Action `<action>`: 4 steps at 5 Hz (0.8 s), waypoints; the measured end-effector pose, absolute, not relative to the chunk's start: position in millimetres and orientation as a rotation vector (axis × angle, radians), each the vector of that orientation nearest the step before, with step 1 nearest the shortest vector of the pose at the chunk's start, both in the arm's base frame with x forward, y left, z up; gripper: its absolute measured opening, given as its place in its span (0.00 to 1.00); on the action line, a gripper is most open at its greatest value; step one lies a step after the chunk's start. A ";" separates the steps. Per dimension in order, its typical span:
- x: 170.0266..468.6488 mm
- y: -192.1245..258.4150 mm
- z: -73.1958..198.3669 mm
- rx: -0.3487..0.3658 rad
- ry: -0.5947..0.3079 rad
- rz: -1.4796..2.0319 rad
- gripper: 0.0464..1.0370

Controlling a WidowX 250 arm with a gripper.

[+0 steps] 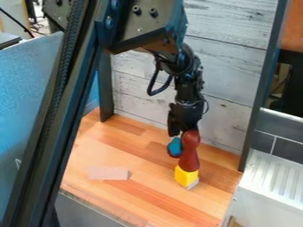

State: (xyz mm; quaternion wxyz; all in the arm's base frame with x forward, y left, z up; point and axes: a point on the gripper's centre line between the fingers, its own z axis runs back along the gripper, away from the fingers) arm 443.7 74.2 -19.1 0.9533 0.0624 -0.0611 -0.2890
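Note:
The gripper (pixel 184 124) hangs at the right of the wooden work surface, its lower end at the top of a dark red pin-shaped piece (pixel 188 155). Whether it holds that piece cannot be told. The red piece stands upright on a yellow block (pixel 186 176), and part of a pale grey block (pixel 193 184) shows below the yellow one. Just left of the red piece is a round blue object (pixel 174 146) with a dark red edge, close under the gripper. A flat pale pink block (pixel 107 173) lies on the wood farther left.
The wooden surface (pixel 142 195) has a whitewashed plank wall (pixel 228 66) behind it. Dark upright posts stand at the wall's sides, and a thick black beam (pixel 65 111) crosses the left foreground. A white ridged panel (pixel 272 181) adjoins at the right.

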 end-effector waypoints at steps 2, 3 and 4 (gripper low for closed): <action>438.5 77.7 55.7 0.159 -0.283 -0.538 0.97; 415.9 93.5 98.1 0.153 -0.205 -0.383 0.96; 384.5 103.9 124.0 0.152 -0.048 -0.157 0.96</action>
